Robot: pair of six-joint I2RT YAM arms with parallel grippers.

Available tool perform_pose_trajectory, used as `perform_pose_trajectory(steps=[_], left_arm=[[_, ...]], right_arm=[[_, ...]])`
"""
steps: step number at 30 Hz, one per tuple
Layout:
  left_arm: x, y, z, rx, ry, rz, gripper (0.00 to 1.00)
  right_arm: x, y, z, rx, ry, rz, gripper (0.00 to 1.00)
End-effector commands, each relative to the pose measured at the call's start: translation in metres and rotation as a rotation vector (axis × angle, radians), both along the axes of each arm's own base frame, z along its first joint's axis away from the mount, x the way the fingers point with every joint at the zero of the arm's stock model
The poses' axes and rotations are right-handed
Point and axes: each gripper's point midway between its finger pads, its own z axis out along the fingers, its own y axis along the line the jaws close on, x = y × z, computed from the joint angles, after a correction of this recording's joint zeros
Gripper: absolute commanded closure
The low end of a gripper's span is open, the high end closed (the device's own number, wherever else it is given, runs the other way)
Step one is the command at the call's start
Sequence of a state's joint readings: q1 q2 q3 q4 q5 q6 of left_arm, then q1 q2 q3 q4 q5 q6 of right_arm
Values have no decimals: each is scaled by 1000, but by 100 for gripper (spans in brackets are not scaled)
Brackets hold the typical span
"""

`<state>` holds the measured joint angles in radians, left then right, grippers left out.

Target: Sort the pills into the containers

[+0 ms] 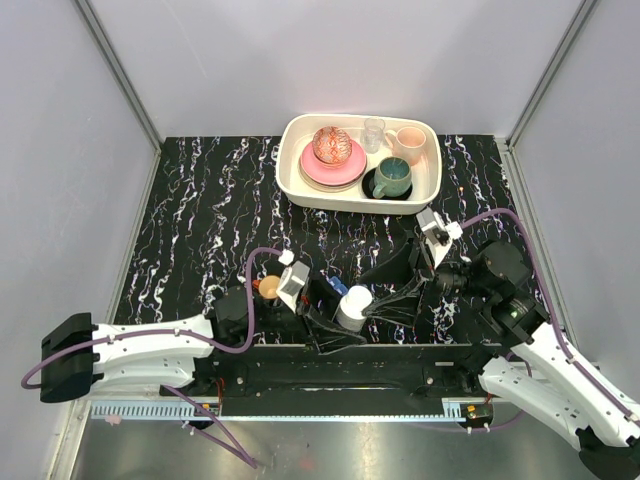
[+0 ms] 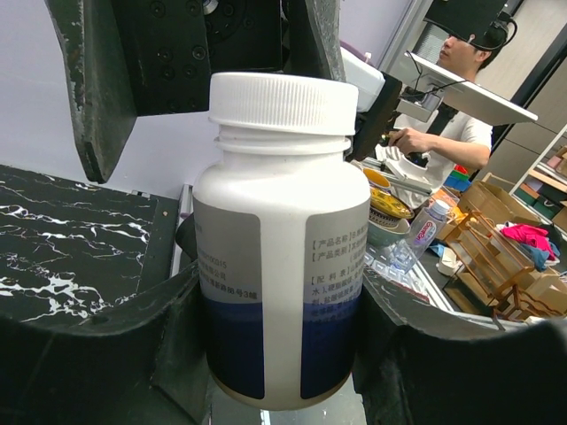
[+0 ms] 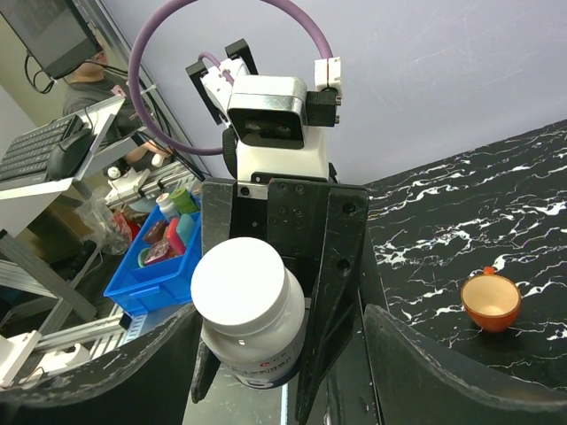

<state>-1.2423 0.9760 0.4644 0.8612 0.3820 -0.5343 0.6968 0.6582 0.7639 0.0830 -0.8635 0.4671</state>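
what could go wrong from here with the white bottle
1. The left jaws grip the white bottle low on its body, cap still on; the right jaws stand open, wide of the cap, so an off-centre close could tilt it or twist it loose.
2. The orange cup sits close beside the left arm; a swing there could knock it over.

White bottle (image 1: 353,305) and left claw (image 2: 283,354) mostly hide the pill box (image 1: 338,285).
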Motion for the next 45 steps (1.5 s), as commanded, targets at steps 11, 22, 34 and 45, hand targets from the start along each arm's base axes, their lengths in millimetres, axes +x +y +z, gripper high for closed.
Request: perform_pose_trajectory(steps=[11,22,34,45], left_arm=[[1,13,20,-81,-38,34,100],[42,7,5,46,35,253,100],[74,5,0,149,61,418,100],[81,3,-6,185,70,452,100]], right_arm=[[-7,-13,24,14,-68,-50,18],[48,-22,56,70,33,-381,11],[89,-15,28,50,230,-527,15],[80,-1,17,33,280,-448,22]])
